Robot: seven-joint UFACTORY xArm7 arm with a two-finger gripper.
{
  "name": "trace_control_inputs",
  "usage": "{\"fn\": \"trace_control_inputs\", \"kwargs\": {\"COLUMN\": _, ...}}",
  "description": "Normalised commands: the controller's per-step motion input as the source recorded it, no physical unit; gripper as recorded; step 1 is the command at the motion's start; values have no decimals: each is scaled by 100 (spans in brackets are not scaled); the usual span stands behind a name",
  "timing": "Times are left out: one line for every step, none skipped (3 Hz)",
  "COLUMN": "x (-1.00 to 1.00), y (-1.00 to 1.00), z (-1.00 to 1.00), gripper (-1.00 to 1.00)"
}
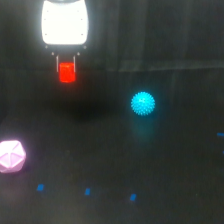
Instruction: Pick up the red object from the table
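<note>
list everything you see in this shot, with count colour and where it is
red object: 1, bright red-orange, upper left of the exterior view, between the gripper's fingers
spiky ball: 1, cyan, right of centre, apart from the other things
faceted polyhedron: 1, pale pink, at the exterior view's left edge, lower half
table: 1, black, fills the view
blue marks: a few, small, along the bottom and one at the right edge
gripper: 1, white body with thin pale grey fingers either side of the red object, top left; whether the object is lifted off the table cannot be told
</note>
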Motion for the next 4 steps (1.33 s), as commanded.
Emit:
{"fn": "trace_control_inputs", "kwargs": {"x": -15, "y": 0, "z": 100, "gripper": -61}}
{"fn": "trace_control_inputs", "kwargs": {"x": 2, "y": 54, "z": -23, "gripper": -100}}
{"fn": "trace_control_inputs", "kwargs": {"x": -8, "y": 0, "z": -23, "gripper": -100}}
{"fn": "trace_control_inputs", "kwargs": {"x": -5, "y": 5, "z": -15, "gripper": -100}}
